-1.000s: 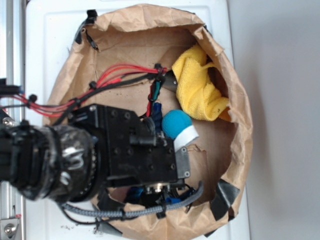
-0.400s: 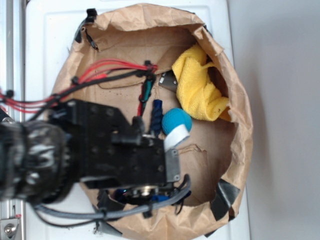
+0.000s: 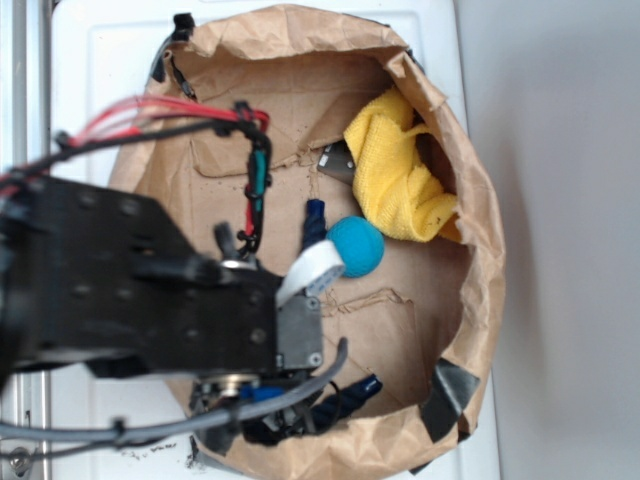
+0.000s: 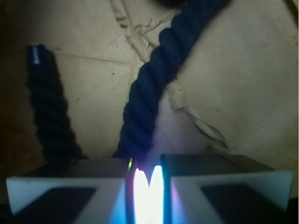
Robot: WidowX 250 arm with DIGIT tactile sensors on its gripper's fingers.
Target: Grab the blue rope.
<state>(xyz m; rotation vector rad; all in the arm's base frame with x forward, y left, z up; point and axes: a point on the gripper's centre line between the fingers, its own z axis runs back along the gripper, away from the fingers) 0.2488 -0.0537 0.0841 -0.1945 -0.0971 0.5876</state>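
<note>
1. Your gripper [image 4: 145, 186] has its two white pads [image 4: 70, 198] drawn close together, and the blue rope [image 4: 145, 100] runs down beneath them, so it is not clamped on the rope.
2. You can see the rope's two strands lying on the bottom of the brown paper bag [image 3: 470, 200], one bound end at upper left in the wrist view.
3. Your exterior view shows a teal ball [image 3: 356, 246] just beside a rope end, with a yellow cloth [image 3: 400, 180] beyond.
</note>
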